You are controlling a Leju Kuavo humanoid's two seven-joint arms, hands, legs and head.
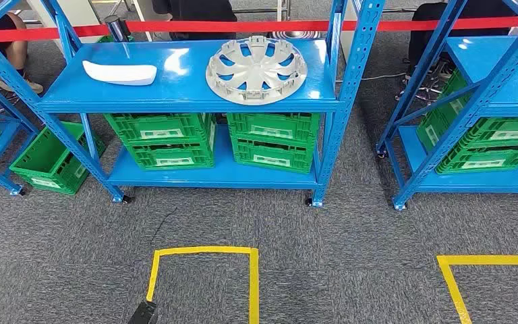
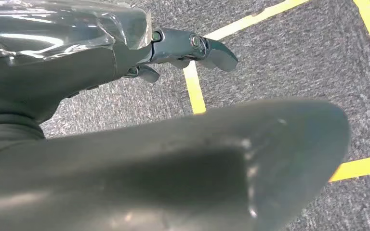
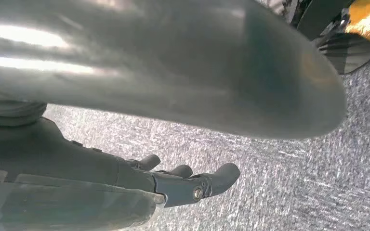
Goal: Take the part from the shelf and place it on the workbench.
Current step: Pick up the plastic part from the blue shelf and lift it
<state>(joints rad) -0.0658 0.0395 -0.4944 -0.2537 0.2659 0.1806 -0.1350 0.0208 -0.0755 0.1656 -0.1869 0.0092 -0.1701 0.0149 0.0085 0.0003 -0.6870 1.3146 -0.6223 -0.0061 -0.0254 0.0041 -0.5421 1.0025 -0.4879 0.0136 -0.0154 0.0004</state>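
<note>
A blue shelf [image 1: 175,98] stands ahead across grey carpet. On its top level lie a white elongated part [image 1: 120,72] at the left and a round silver wheel cover [image 1: 256,69] at the right. Both my hands hang low over the carpet, far from the shelf. My left hand [image 2: 125,154] holds nothing, with its thumb apart from its dark fingers [image 2: 197,48]. A dark tip of it shows at the bottom of the head view [image 1: 143,312]. My right hand [image 3: 139,72] is also empty, fingers [image 3: 197,185] stretched out away from the thumb.
Green crates [image 1: 270,143] fill the shelf's lower level, and one more [image 1: 48,160] sits on the floor at the left. A second blue shelf [image 1: 472,108] with crates stands to the right. Yellow tape squares [image 1: 206,251] mark the carpet. People sit behind a red barrier strip [image 1: 229,27].
</note>
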